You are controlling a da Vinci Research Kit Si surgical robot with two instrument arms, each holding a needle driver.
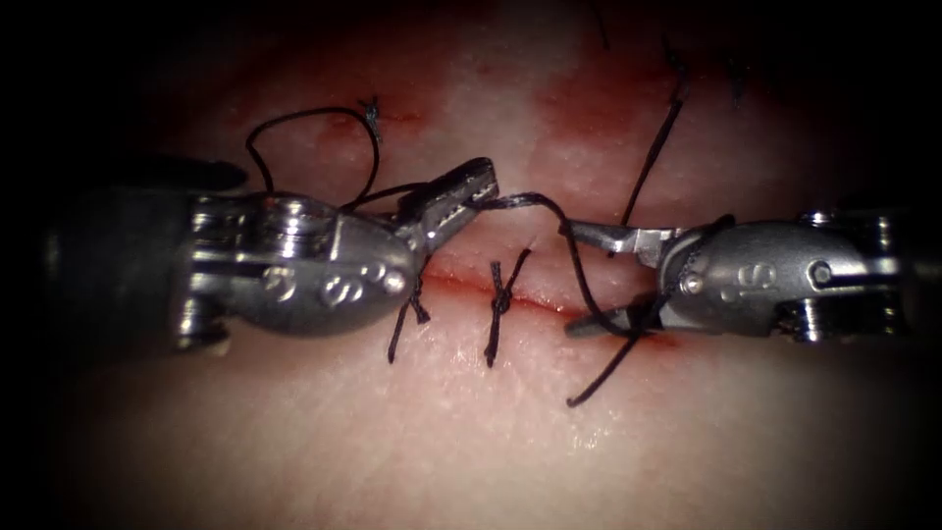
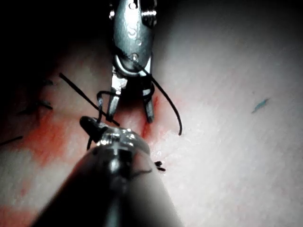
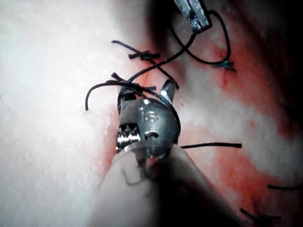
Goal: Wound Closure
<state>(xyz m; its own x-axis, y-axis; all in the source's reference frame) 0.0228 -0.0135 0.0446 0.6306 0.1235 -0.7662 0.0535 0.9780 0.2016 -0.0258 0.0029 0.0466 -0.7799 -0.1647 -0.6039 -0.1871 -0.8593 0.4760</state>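
The left tool (image 1: 481,186) comes in from the left with its jaws shut on the black thread (image 1: 549,206), just above the cut (image 1: 461,283). From there the thread arcs right and down, passing between the right tool's (image 1: 581,280) open jaws and around its lower jaw. A free end (image 1: 574,397) trails below the cut. Nothing is gripped by the right tool. In the left wrist view the right tool (image 2: 131,106) stands spread over the thread. In the right wrist view the left tool (image 3: 196,19) pinches the thread (image 3: 161,64) above the right tool's jaw.
Two tied stitches (image 1: 500,297) (image 1: 417,309) with short cut ends cross the horizontal cut in the tissue (image 1: 491,442). A thread loop (image 1: 294,118) rises behind the left tool from a knot (image 1: 371,110). Another strand (image 1: 653,157) runs up towards red fluid (image 1: 599,98).
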